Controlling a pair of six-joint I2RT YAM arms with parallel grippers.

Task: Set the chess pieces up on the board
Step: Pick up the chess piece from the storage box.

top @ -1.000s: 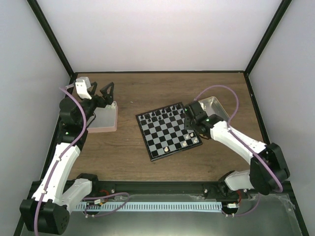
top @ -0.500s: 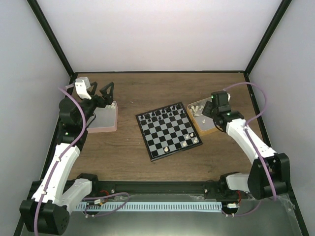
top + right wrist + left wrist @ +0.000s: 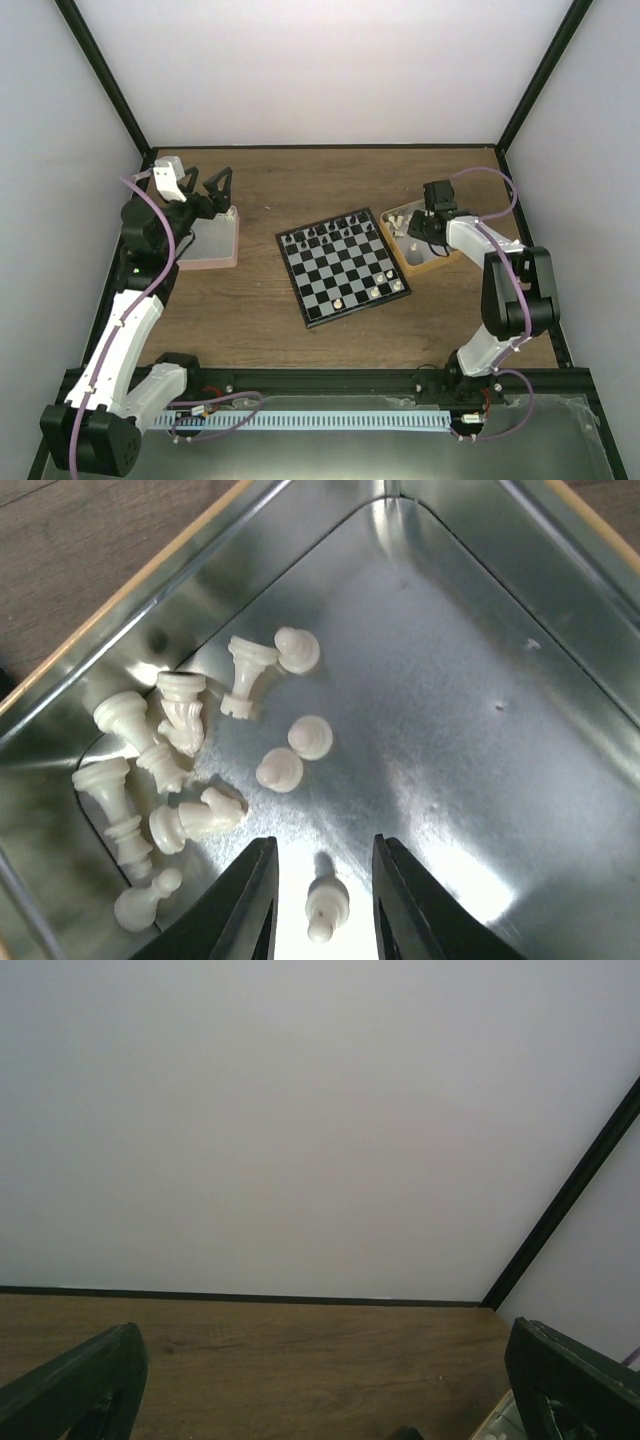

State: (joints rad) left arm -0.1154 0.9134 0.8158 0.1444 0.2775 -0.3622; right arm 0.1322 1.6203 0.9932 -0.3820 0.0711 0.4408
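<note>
Starting at your left, the left gripper (image 3: 208, 188) hangs raised above the pink tray (image 3: 212, 248) near the table's (image 3: 270, 185) far-left corner. Its pincer is spread wide: in the left wrist view you see only the two dark fingers (image 3: 75, 1385) at the frame's bottom corners, with wall and bare wood between them and nothing held.

Moving to the centre, the board (image 3: 295, 281) lies skewed on the wood. A row of black chessmen (image 3: 330, 231) stands along its far edge, and a few cream chess pieces (image 3: 385, 285) stand near its near-right corner.

At your right, the right gripper (image 3: 416, 232) is down inside the orange-tan tray (image 3: 432, 264), just beside the board. In the right wrist view, most cream pieces lie tumbled in a heap (image 3: 185, 770) against the tray's shiny metal wall. One small pawn (image 3: 326, 908) lies apart from them, between the fingers. The pincer is partly apart, with a gap showing on each side of that pawn, so it is not clamped.
</note>
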